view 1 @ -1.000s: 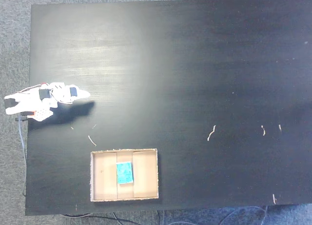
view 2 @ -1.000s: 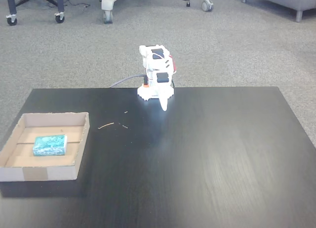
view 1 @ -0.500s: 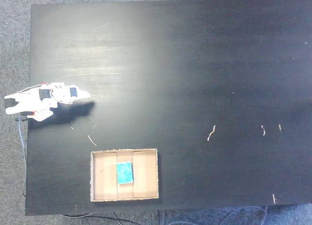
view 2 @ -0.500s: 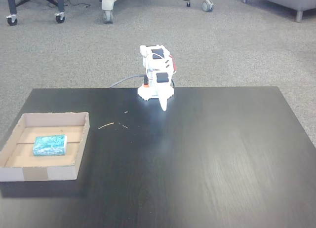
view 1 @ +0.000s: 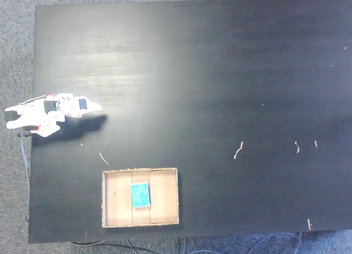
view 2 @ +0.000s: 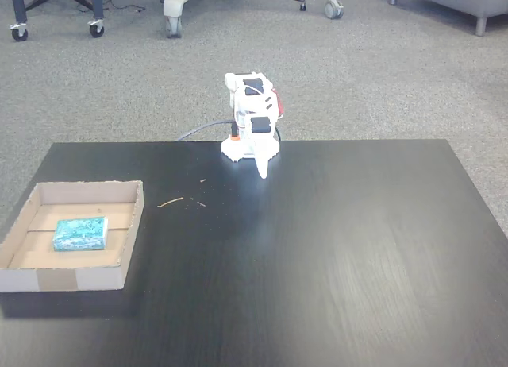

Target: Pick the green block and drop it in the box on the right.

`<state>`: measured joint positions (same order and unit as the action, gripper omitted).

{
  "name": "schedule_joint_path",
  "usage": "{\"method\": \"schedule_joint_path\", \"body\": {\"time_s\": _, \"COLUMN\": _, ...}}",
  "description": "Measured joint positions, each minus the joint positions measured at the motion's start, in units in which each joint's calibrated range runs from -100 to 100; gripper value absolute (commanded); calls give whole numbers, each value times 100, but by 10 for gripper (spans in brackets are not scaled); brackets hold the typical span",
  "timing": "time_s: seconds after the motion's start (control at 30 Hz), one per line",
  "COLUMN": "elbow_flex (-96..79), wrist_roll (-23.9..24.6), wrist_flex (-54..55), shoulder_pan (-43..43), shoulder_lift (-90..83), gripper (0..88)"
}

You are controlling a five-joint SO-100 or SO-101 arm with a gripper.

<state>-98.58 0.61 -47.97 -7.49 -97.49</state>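
Nothing has moved since the earlier frames: arm, block and tray occupy the same places throughout. We find the green block (view 1: 141, 195) lying flat on the middle floor panel of the box (view 1: 113, 193), which sits at the lower left of the top-down fixed view and at the left edge of the table-level fixed view, where the green block (view 2: 80, 233) rests clear of all four walls of the box (view 2: 131, 224). We judge the task complete, since the block is inside the tray and nothing holds it. The arm is folded compactly at its base, at the left edge of the black table (view 1: 220, 89) in the top-down view and at the upper centre in the other, presumably parked out of the way after release. The gripper (view 2: 263, 170) points down toward the tabletop as a single pale taper; its fingers appear pressed together and hold nothing, though the gripper (view 1: 94, 106) is too small in both fixed views to confirm that no slit remains. A grey cable (view 2: 198, 131) trails from the base. Small pale scraps (view 1: 238, 150) lie scattered on the table; we cannot identify their material. Chair bases on the carpet are cut off by the upper frame edge.
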Motion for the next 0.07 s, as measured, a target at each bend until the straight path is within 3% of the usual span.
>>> {"method": "schedule_joint_path", "body": {"time_s": 0.07, "elbow_flex": 0, "wrist_roll": -15, "wrist_flex": 0, "shoulder_pan": 0, "shoulder_lift": 0, "gripper": 1}}
